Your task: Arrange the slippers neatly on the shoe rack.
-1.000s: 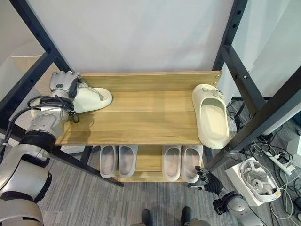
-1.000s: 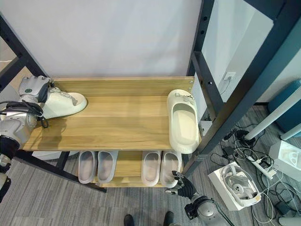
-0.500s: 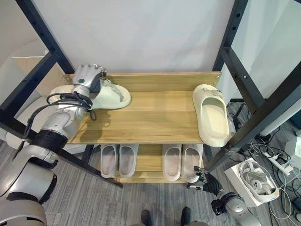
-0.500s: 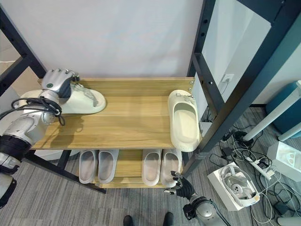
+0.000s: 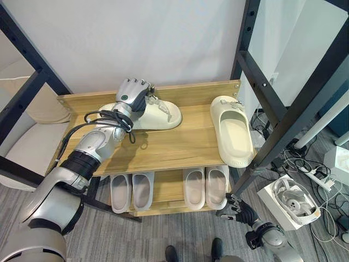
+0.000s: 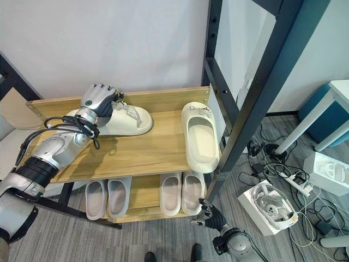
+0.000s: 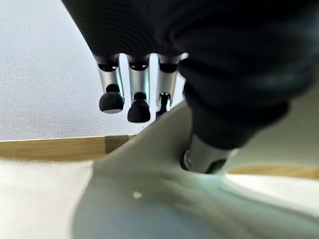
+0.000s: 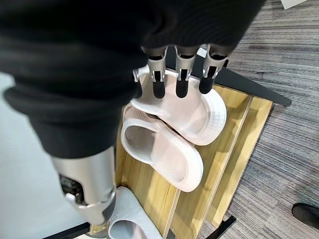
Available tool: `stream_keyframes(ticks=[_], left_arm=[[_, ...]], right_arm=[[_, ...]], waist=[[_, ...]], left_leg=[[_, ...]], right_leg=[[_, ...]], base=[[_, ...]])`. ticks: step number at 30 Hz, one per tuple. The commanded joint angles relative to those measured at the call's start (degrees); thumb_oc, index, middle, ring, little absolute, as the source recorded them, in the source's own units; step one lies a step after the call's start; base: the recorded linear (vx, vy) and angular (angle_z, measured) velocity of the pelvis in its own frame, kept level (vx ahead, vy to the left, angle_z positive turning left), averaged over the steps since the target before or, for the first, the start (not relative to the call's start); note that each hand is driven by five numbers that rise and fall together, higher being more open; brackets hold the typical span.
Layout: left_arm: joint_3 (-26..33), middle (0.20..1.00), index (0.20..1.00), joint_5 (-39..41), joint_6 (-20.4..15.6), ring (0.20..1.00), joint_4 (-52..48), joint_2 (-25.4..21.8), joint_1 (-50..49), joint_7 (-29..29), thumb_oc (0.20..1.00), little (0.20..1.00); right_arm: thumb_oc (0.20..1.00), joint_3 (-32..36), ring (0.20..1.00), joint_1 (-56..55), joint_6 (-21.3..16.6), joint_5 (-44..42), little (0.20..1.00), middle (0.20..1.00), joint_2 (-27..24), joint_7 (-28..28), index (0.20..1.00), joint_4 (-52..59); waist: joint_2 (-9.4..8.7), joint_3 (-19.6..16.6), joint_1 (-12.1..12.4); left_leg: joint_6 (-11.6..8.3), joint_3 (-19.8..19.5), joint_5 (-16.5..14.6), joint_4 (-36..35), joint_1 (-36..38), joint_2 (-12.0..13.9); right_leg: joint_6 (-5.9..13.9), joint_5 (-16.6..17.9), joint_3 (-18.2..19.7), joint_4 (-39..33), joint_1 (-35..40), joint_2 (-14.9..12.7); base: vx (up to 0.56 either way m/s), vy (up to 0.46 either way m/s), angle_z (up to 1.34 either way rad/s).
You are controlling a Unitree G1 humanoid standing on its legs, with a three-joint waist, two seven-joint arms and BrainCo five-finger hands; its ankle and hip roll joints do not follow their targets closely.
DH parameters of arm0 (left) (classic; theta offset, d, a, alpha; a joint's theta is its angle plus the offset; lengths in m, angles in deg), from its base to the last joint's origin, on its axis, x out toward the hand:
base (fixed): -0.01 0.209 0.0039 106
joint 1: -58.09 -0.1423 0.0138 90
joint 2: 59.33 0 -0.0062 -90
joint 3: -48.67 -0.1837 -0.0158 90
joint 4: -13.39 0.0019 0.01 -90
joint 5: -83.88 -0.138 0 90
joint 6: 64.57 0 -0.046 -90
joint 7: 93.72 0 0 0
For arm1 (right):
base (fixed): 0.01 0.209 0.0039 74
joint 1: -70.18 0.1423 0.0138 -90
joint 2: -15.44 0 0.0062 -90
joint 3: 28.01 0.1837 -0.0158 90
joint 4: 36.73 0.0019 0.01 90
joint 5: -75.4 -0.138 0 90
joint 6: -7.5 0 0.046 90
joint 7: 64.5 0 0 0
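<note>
The left robot hand (image 5: pixel 131 96) has a silver-grey back bearing a small green round mark, on a silver-grey arm with a dark band. The right robot hand (image 8: pixel 182 74) shows silver fingers (image 8: pixel 158 79) with dark tips beside a dark ribbed cover.

A wooden shoe rack (image 5: pixel 163 150) with a raised back board stands on a grey striped carpet floor (image 5: pixel 180 234). On its top shelf a cream slipper (image 5: pixel 155 115) lies crosswise near the middle, and a second cream slipper (image 5: pixel 233 136) lies lengthwise at the right edge, its heel past the near rim. On the lower shelf (image 5: pixel 173 188) two pairs of pale slippers (image 5: pixel 132 191) (image 5: pixel 206 186) sit side by side.
</note>
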Motion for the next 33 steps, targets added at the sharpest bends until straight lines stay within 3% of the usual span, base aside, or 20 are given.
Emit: stream_keyframes(ticks=[1, 15, 16, 25, 27, 32, 33], left_arm=[[0.6, 0.200, 0.200, -1.3, 1.2, 0.200, 4.5, 1.2, 11.4, 2.0, 0.200, 0.200], [1.1, 0.200, 0.200, 4.3, 3.8, 0.200, 10.3, 11.2, 15.1, 1.3, 0.200, 0.200], [0.2, 1.000, 1.000, 3.1, 4.3, 1.000, 11.1, 11.2, 15.5, 0.2, 1.000, 1.000], [1.0, 1.000, 1.000, 1.7, 5.2, 1.000, 11.2, 7.4, 12.8, -2.4, 1.000, 1.000], [4.6, 1.000, 1.000, 2.7, 5.2, 1.000, 8.4, 1.7, 8.7, -1.6, 1.000, 1.000], [8.4, 1.000, 1.000, 4.1, 4.3, 1.000, 5.2, -2.0, 3.3, -1.3, 1.000, 1.000], [11.3, 1.000, 1.000, 7.3, 3.5, 1.000, 3.9, -2.2, -0.4, -1.3, 1.000, 1.000]], right_arm=[[1.000, 0.2, 1.000, -0.3, -2.1, -1.3, 1.000, 1.000, 1.3, -0.4, 1.000, 2.5], [1.000, -0.5, 1.000, 1.0, -0.5, -0.8, 1.000, 1.000, 2.4, -1.3, 1.000, 0.8], [1.000, -0.4, 1.000, 1.0, -0.3, -0.7, 1.000, 1.000, 2.4, -1.4, 1.000, 0.7], [1.000, 0.2, 1.000, 0.8, 0.2, -0.6, 1.000, 1.000, 3.2, -1.0, 1.000, -0.1], [1.000, 0.3, 1.000, 0.8, 0.2, -0.9, 1.000, 1.000, 3.8, -0.7, 1.000, -0.5], [1.000, 0.6, 1.000, 0.7, 0.1, -0.8, 1.000, 1.000, 4.3, -0.5, 1.000, -0.9], [1.000, 0.8, 1.000, 0.6, 0.2, -0.8, 1.000, 1.000, 4.5, -0.4, 1.000, -1.0]], waist=[[-2.83, -2.3, -0.2], [-2.76, -2.8, -0.4], [-2.68, -2.9, -0.4], [-2.69, -2.8, 0.5], [-2.69, -2.9, 1.7], [-2.79, -2.9, 2.4], [-2.84, -2.9, 2.7]], left_leg=[[-1.51, -1.5, -3.8, -0.5, 1.8, 0.3], [-1.35, -1.8, -3.7, -0.5, 2.0, 0.3], [-1.34, -1.9, -3.7, -0.5, 2.0, 0.4], [-1.35, -2.3, -3.6, -0.5, 2.0, 0.4], [-1.38, -2.7, -3.5, -0.5, 1.9, 0.3], [-1.41, -2.9, -3.4, -0.5, 1.9, 0.2], [-1.39, -2.9, -3.4, -0.5, 1.8, 0.2]], right_leg=[[8.90, 4.2, -1.1, -0.4, -0.6, -7.3], [8.44, 4.1, -1.3, -0.4, -0.2, -7.2], [8.43, 4.1, -1.3, -0.4, -0.2, -7.1], [8.40, 4.1, -2.1, -0.4, 0.1, -7.1], [8.35, 4.1, -2.7, -0.4, 0.5, -7.2], [8.36, 4.1, -3.2, -0.4, 0.6, -7.3], [8.30, 4.1, -3.3, -0.4, 0.6, -7.3]], base=[[0.00, 0.000, 0.00], [0.00, 0.000, 0.00], [0.00, 0.000, 0.00], [0.00, -0.002, 0.05], [0.00, 0.000, 0.00], [-0.01, 0.008, 0.06], [-0.01, 0.017, 0.10]])
